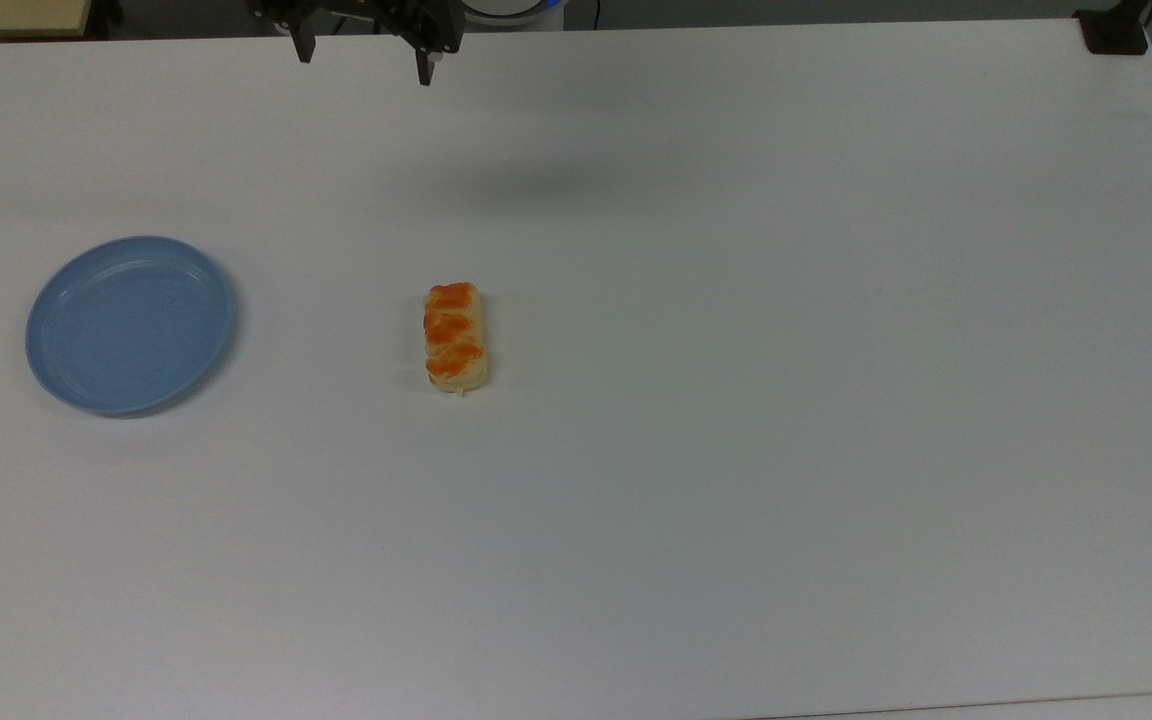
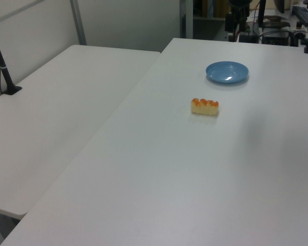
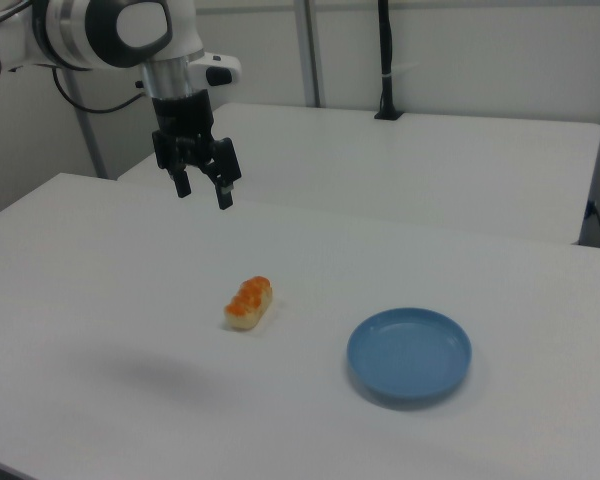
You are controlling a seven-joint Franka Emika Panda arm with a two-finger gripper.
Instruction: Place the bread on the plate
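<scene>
The bread (image 1: 455,337), a pale-yellow bar with orange patches, lies on the white table (image 1: 736,400) near the middle; it also shows as the bread (image 2: 205,106) and the bread (image 3: 249,302). The light-blue plate (image 1: 129,323) sits empty at the top view's left, also seen as the plate (image 2: 227,72) and the plate (image 3: 409,354). My gripper (image 1: 364,62) hangs open and empty high above the table's far edge, well away from the bread; the gripper (image 3: 203,192) has its two black fingers spread.
A second white table (image 2: 61,102) adjoins at the left view's left, with a black post (image 2: 2,66) on it. A black mount (image 1: 1116,30) sits at the top view's far right corner. The arm's shadow (image 1: 536,185) falls behind the bread.
</scene>
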